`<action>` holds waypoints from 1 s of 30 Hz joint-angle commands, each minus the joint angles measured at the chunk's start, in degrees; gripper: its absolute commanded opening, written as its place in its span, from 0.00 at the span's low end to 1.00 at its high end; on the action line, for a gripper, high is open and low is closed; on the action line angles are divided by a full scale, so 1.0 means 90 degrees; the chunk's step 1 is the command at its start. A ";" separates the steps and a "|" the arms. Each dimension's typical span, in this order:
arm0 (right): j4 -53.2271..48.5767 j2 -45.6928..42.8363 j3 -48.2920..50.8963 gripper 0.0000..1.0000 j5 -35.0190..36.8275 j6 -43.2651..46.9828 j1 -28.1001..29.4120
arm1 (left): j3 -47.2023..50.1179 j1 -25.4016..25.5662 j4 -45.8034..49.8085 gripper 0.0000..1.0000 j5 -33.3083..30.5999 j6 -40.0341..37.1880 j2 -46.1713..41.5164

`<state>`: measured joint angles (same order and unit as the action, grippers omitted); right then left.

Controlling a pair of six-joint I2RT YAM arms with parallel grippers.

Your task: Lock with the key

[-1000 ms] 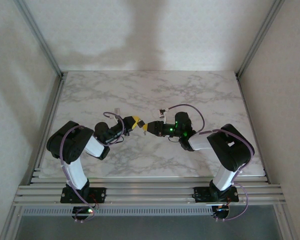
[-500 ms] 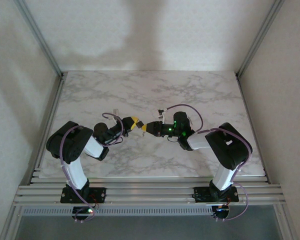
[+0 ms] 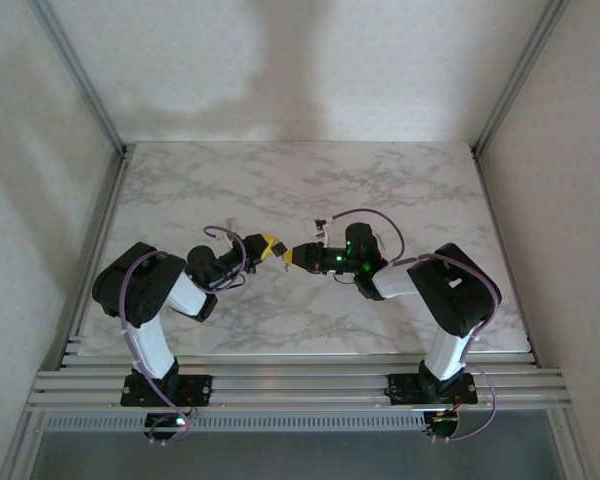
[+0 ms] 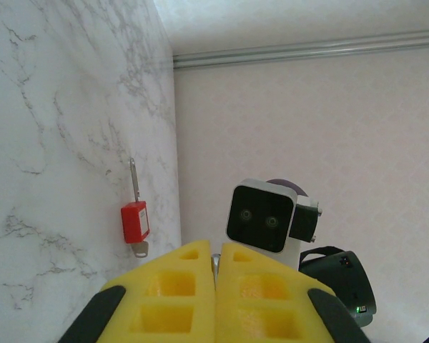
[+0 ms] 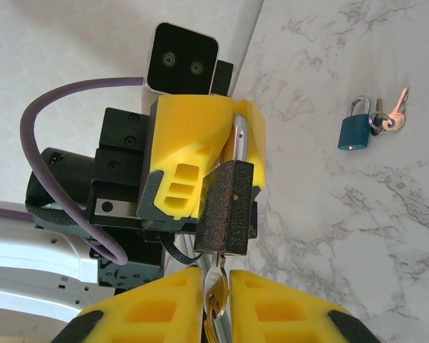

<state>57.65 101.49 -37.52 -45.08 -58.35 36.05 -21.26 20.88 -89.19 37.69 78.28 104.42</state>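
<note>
Padlock [image 5: 229, 207], dark, sits just ahead of the right gripper [image 5: 214, 304], whose fingers are closing on the key [image 5: 216, 282] entering its base; the left gripper [image 4: 216, 282], opposite, is pinched on its shackle [image 5: 241, 136]

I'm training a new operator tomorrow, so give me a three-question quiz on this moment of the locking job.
1. True or false: the dark padlock lies loose on the table, untouched by either claw.
2. Which colour is the spare padlock lying beside its keys in the right wrist view? A white, B teal, C orange.
3. Fill in: the right claw is closing on a ____ at the dark padlock's base.
Key: 1 false, the left claw grips it; 2 B; 3 key.
</note>
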 commanded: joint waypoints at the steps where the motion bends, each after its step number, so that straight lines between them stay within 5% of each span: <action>1: 0.0227 0.0105 -0.0155 0.15 -0.0113 -0.0047 0.0076 | 0.0027 -0.0044 -0.1910 0.00 -0.0066 0.0044 -0.0041; 16: 0.0254 0.0204 -0.0208 0.00 -0.0161 -0.0189 0.0082 | 0.0100 -0.0095 -0.1916 0.00 -0.0169 0.0032 -0.0020; 30: 0.0170 0.0315 -0.0341 0.00 -0.0356 -0.0328 0.0086 | 0.0326 -0.0376 -0.1891 0.00 -0.0359 0.0019 -0.0128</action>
<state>57.58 103.98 -39.27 -45.60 -61.32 36.53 -19.11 19.29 -89.82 36.64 78.26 104.29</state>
